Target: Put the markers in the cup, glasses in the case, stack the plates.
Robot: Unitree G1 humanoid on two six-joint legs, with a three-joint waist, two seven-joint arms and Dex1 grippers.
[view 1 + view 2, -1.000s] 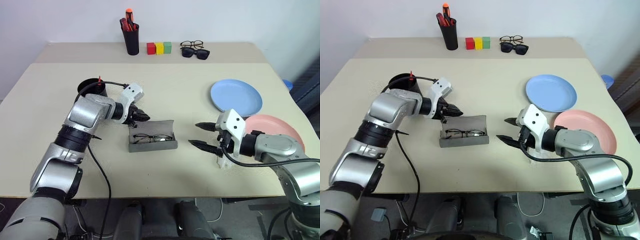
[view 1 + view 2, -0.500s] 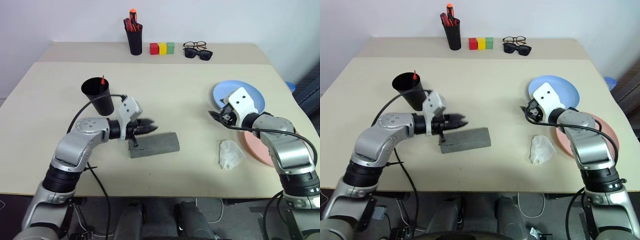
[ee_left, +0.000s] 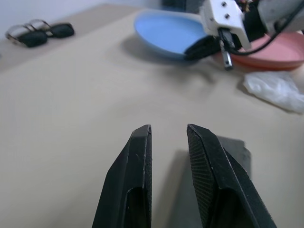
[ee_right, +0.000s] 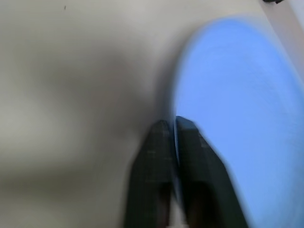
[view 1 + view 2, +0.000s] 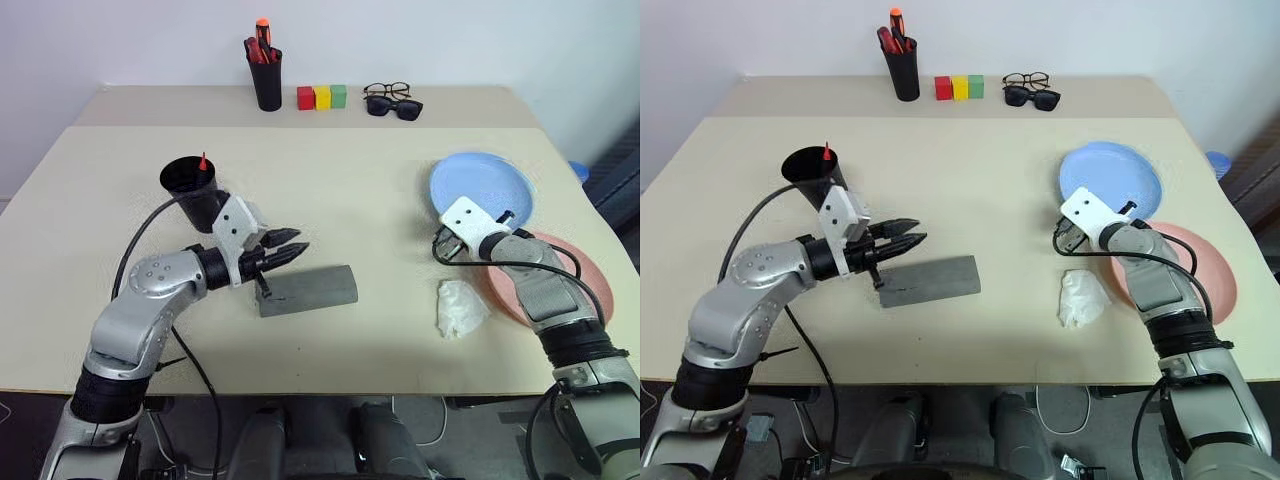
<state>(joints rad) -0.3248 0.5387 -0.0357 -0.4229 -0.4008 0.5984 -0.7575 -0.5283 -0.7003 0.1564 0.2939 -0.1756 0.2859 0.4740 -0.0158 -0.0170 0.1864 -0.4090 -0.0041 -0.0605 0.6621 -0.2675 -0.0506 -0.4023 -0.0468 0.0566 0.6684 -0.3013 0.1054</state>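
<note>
The grey case [image 5: 307, 288] lies closed at the table's middle, so the glasses are hidden. My left gripper [image 5: 293, 241] hovers just above its left end, open by a narrow gap with nothing between the fingers. The black cup [image 5: 195, 190] stands behind it, with a red marker tip [image 5: 203, 160] poking out. My right gripper [image 4: 173, 123] is shut on the near rim of the light blue plate [image 5: 480, 185]. The salmon pink plate [image 5: 565, 285] lies to the right, partly under that arm.
A crumpled white scrap [image 5: 460, 308] lies in front of the plates. Along the back stand a black pen holder [image 5: 265, 72] with red and orange pens, three coloured blocks [image 5: 321, 96], black sunglasses [image 5: 392, 106] and black-framed spectacles [image 5: 385, 90].
The case was open with the glasses inside and is now closed. My left gripper drew back from it. My right gripper swung over to the blue plate and shut on its rim.
</note>
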